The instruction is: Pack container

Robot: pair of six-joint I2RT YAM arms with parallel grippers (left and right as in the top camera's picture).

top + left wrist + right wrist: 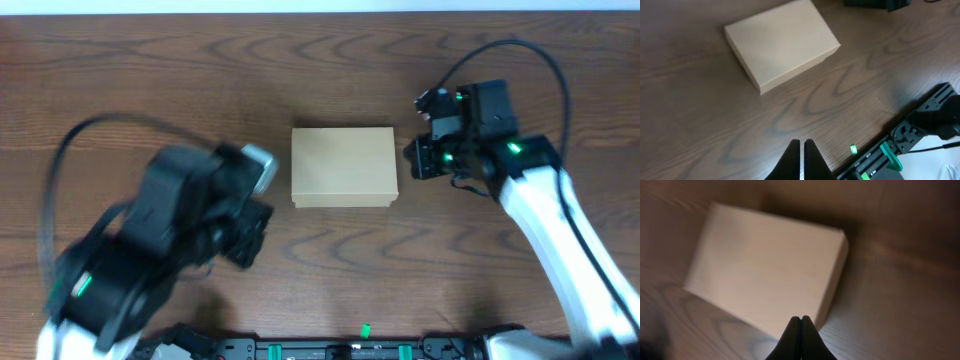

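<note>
- Item: small plain tan cardboard box (343, 167), rectangular, flap lid down flat. Sits mid-table on the dark brown wood-grain table (150, 70), long side running left-right, nothing on top.
- Why there: prob. centred so both arms reach it equally. Lid shut, contents not visible, so can't tell if packing is done or not begun. No loose goods in view.
- Left fingers (792, 160): slightly parted, narrow gap, holding nothing. They point at bare table, box well apart from them.
- Left arm pose: blurred in overhead view, elbow folded, wrist head near box's left end, not touching.
- Right fingers (792, 340): closed tight, empty. They aim at box's near edge by a corner. Wrist view is dim & blurred, but overhead shows a gap.
- Right arm pose: white forearm reaches in from the front-right, wrist head just beside box's right end.
- Judgement: both sets of fingers would need to open wide before lifting the flap.
</note>
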